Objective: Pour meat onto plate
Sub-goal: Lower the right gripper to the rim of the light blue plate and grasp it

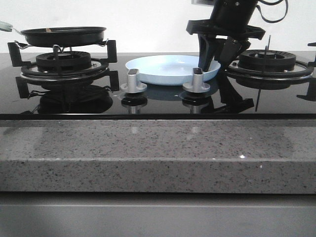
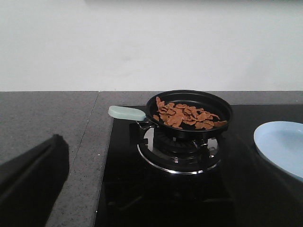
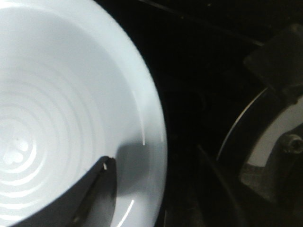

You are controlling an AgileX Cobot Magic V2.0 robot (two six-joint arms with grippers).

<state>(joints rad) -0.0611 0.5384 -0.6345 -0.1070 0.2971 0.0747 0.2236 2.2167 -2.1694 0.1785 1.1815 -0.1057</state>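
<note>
The meat point(image 2: 187, 115) is a heap of small orange-brown pieces in a black frying pan point(image 2: 189, 101) with a pale handle point(image 2: 127, 112). The pan sits on the left burner point(image 1: 64, 61). The pale-blue plate point(image 1: 170, 69) lies empty on the hob between the burners and also shows in the left wrist view point(image 2: 281, 146). My right gripper point(image 1: 217, 55) is open at the plate's right rim. One finger point(image 3: 92, 194) hangs over the plate's inside point(image 3: 57, 104) and the other is outside the rim. My left gripper point(image 2: 151, 203) is open and empty, well short of the pan.
Two silver stove knobs point(image 1: 133, 80) point(image 1: 197, 81) stand in front of the plate. The right burner grate point(image 1: 269, 61) is just right of my right gripper. A grey speckled counter point(image 1: 158, 153) runs along the front, and to the left of the hob point(image 2: 42, 118).
</note>
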